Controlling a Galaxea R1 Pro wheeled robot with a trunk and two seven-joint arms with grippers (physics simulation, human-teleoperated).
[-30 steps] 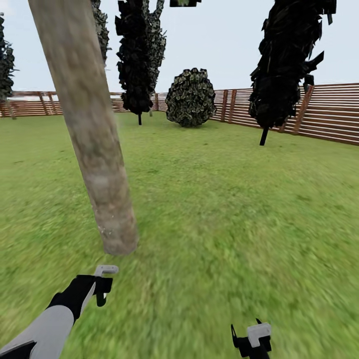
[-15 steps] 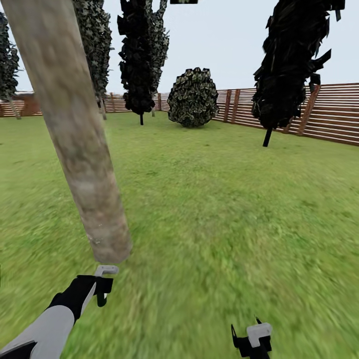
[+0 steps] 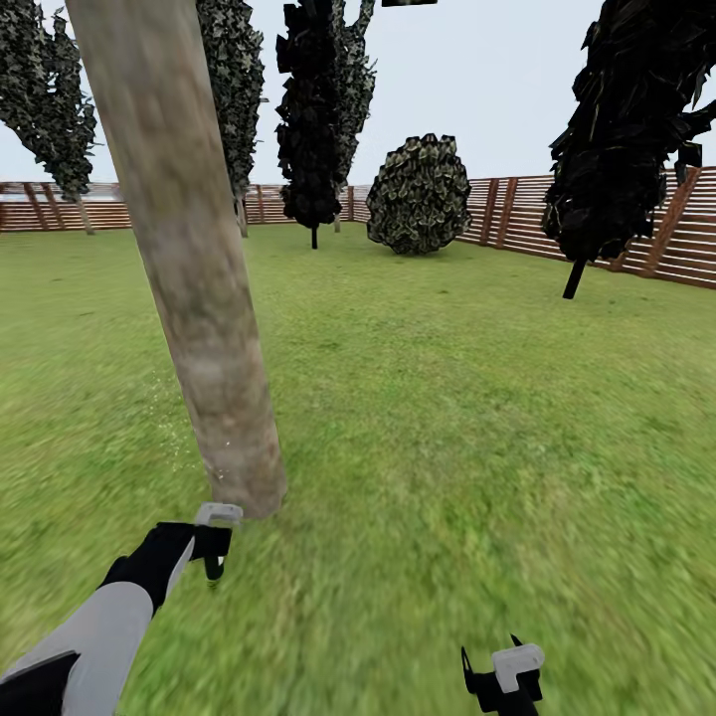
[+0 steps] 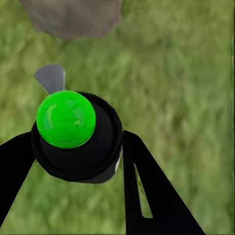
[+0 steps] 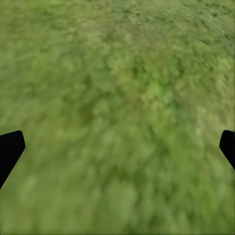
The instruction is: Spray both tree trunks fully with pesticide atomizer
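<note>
A thick, pale grey-brown tree trunk (image 3: 204, 318) leans up out of the lawn at the left of the head view; its base (image 4: 73, 17) shows in the left wrist view too. My left gripper (image 3: 212, 545) hangs just in front of that base, shut on the pesticide atomizer (image 4: 73, 132), a black bottle with a round green cap and a grey nozzle. A few faint whitish pesticide specks (image 3: 169, 428) float beside the lower trunk. Over bare grass at the bottom right, my right gripper (image 3: 502, 676) stands open and holds nothing (image 5: 117, 152).
Near-black cone-shaped trees (image 3: 316, 109) (image 3: 626, 129) and a round bush (image 3: 419, 194) stand far back on the lawn. A brown slatted fence (image 3: 686, 234) runs along the back and right. Grass stretches wide to the right of the trunk.
The whole view has shifted, so the trunk sits further right and nearer. My left gripper has risen a little toward the trunk base. Faint specks now show beside the trunk.
</note>
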